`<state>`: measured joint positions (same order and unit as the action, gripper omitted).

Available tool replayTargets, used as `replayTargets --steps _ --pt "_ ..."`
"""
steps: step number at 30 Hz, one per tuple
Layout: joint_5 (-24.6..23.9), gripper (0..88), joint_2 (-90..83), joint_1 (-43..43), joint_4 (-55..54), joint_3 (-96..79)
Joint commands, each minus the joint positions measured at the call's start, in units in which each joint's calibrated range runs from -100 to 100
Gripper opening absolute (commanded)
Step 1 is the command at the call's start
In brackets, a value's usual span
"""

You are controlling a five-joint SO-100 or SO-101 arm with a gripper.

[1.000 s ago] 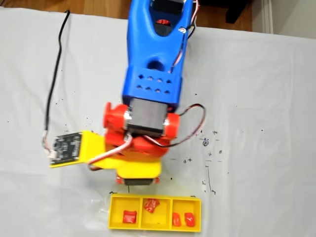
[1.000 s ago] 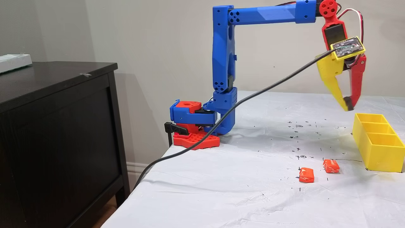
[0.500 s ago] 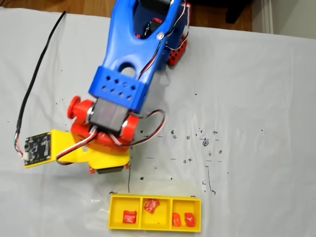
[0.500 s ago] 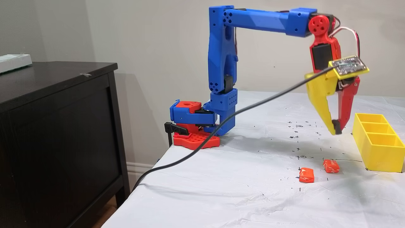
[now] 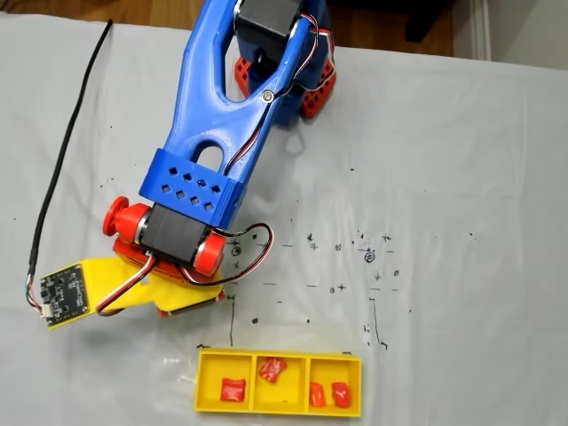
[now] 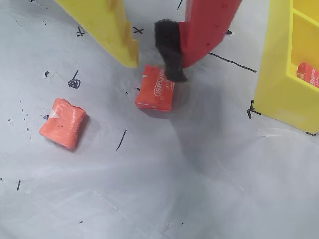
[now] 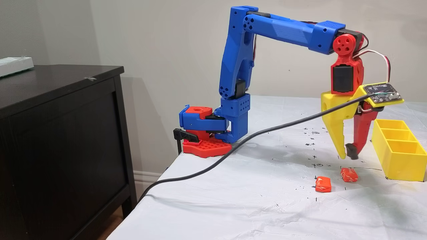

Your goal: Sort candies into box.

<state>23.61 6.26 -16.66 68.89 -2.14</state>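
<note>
White sheeted table [image 7: 253, 200], two loose candies [image 6: 156, 88] near box [image 7: 398, 156], four more inside; gripper [image 7: 347, 156] hovering above nearer one, slightly parted, empty. Probably light, crinkly, slippery wrapper: best pinched across flat sides

Blue arm bent at elbow, forearm sloping down, red wrist pointing gripper [image 7: 347, 154] straight down, tips just off the table. Yellow finger [image 6: 107, 30] and red finger with black pad [image 6: 168, 47] slightly parted, nothing between them. Circuit-board bracket [image 5: 67, 293] sticks out beside the wrist.
</note>
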Motion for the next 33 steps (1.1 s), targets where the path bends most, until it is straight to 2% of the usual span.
replayTargets --steps 1,33 --pt "0.4 23.0 0.4 0.1 0.7 5.5" --pt "3.0 19.2 11.1 0.4 0.8 10.5"
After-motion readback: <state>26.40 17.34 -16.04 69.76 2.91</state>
